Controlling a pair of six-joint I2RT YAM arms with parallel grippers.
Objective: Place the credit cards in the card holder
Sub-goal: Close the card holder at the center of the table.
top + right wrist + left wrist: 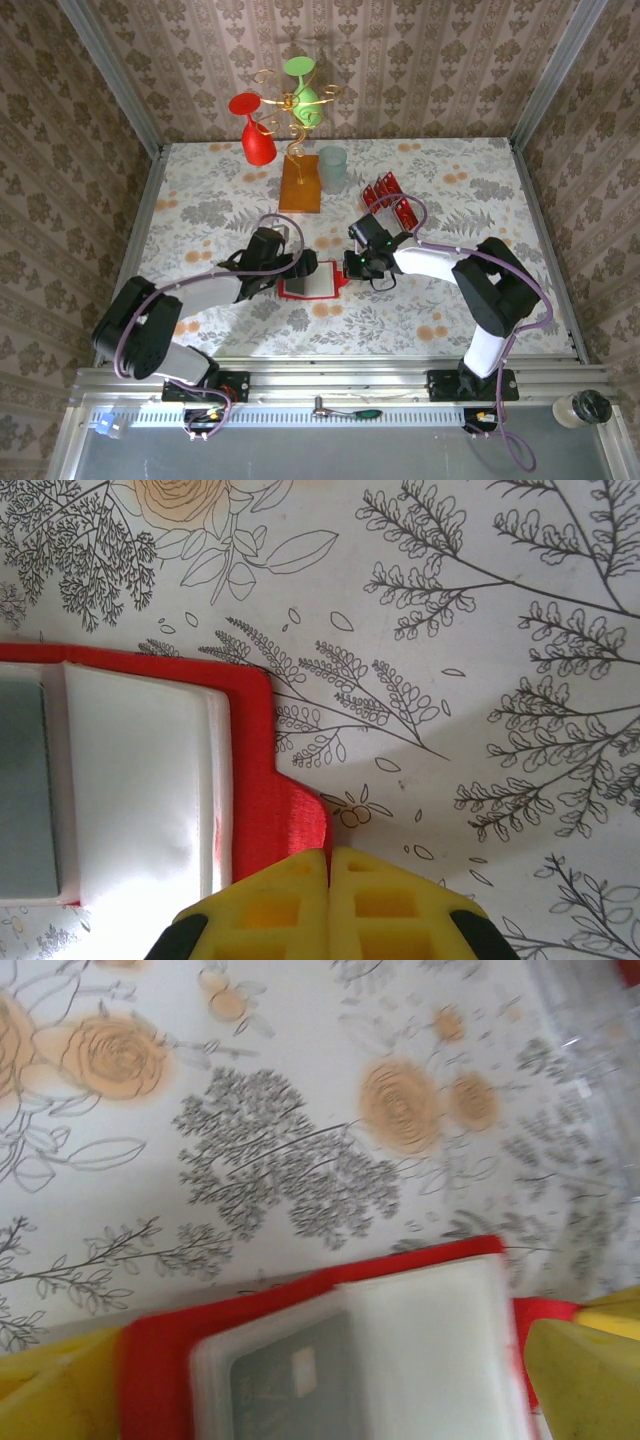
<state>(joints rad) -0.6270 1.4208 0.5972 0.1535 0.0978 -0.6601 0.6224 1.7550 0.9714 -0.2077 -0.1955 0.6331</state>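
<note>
The card holder (308, 285) lies open and flat on the flowered table (200, 215), near the middle and a little toward the near edge, between the two arms' tips. The left gripper (303, 266) sits at its left and far side. From the left wrist, its yellow fingers (585, 1375) stand wide apart at either lower corner, and the card holder (330, 1360) lies between them, red border outward, pale pockets up, a dark card showing through a clear window pocket. Whether those fingers touch the red leather cannot be told. The right gripper (352, 266) is at the holder's right edge. In the right wrist view, its two yellow pads (270, 910) are pressed together with no gap, their tips right at a small red tab (295, 825) that juts from the holder's right side. The tab runs under the tips, and whether it is pinched between them cannot be told. The credit cards (388, 198), red, stand in a row further back and to the right, well apart from the holder. An orange-brown stand base (299, 186) and a pale cup (333, 168) stand at the far middle.
</note>
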